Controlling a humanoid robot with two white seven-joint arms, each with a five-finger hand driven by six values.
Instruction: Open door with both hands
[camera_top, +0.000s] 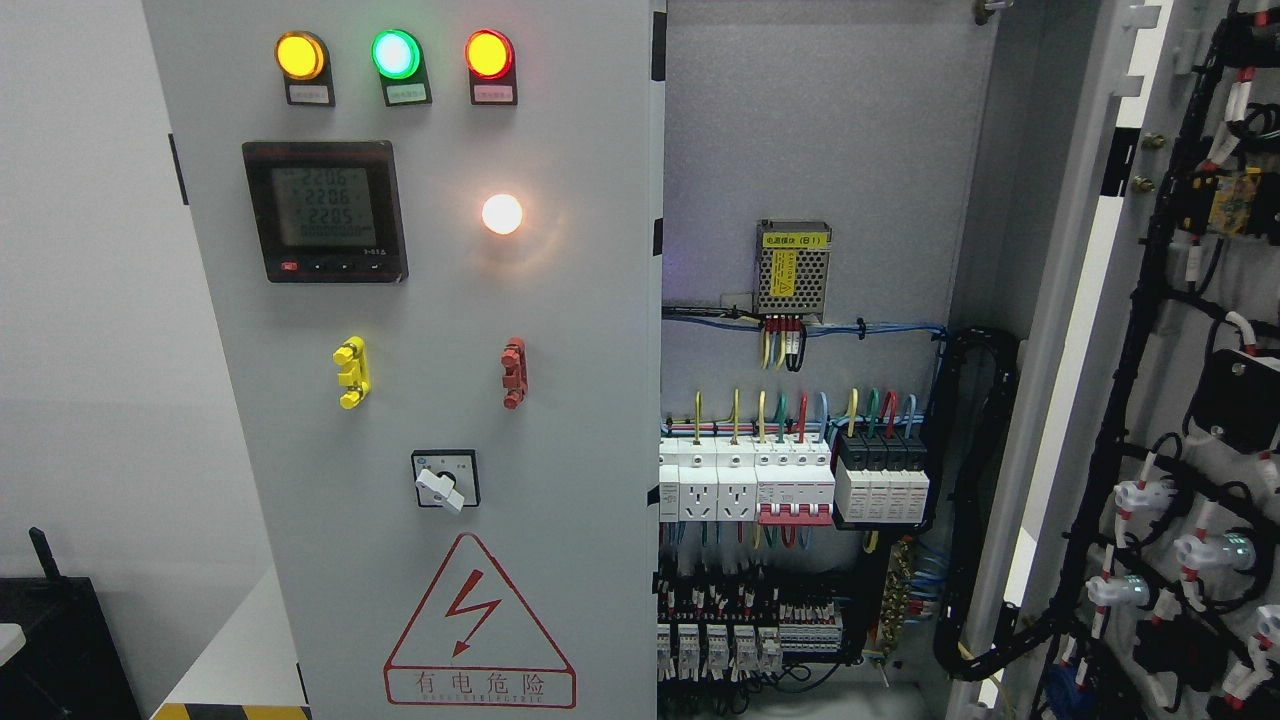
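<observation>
A grey electrical cabinet fills the head view. Its left door (560, 330) is closed and carries three lit lamps (yellow, green, red), a black meter (325, 210), a yellow handle (351, 372), a red handle (514, 372), a rotary switch (446, 482) and a red warning triangle. The right door (1150, 400) is swung open to the right, showing its inner side with black cable bundles. The cabinet interior (810, 200) is exposed. Neither hand nor any arm shows in the view.
Inside the cabinet are a small power supply (792, 266), a row of white breakers and sockets (745, 485), coloured wires and relays low down. A black object (55, 640) sits at the lower left by the white wall.
</observation>
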